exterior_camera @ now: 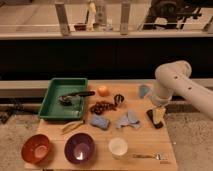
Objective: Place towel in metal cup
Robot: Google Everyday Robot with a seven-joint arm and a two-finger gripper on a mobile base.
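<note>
The towel [127, 120] is a crumpled grey-blue cloth lying on the wooden table [145, 142], right of centre. The metal cup [119, 99] is small and dark and stands just behind and left of the towel, next to the grapes. My gripper [157, 117] hangs from the white arm [172, 82] at the table's right side. It is well above the surface, a short way right of the towel and apart from it.
A green tray [52, 102] with a dark utensil sits back left. An orange [102, 90], grapes [101, 107], a blue sponge [99, 121] and a pale blue cup [144, 90] lie mid-table. A red bowl [36, 148], a purple bowl [79, 148], a white cup [118, 147] and a fork [150, 156] line the front.
</note>
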